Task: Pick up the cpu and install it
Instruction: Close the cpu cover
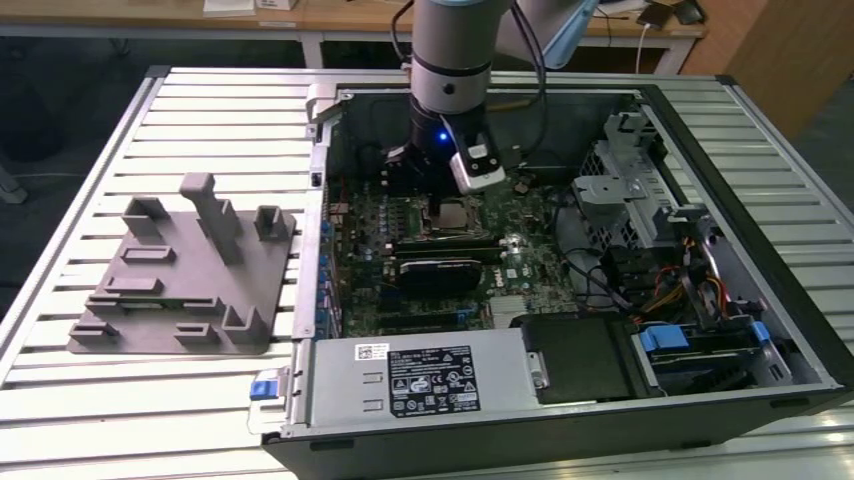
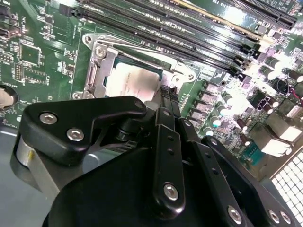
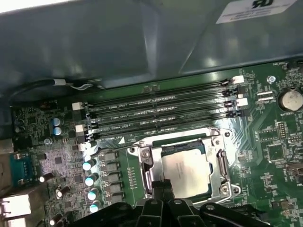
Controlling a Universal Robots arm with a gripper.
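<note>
Slatted metal table, desks behind, bears an open computer case; the cpu lies seated in its socket just beyond the closed, empty gripper.

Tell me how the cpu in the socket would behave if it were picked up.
The cpu looks like a thin flat plate, so probably stiff and light. Its smooth metal top may be slippery, with little edge to grip. Sitting low inside the socket frame, it seems unlikely to roll or tip.
</note>
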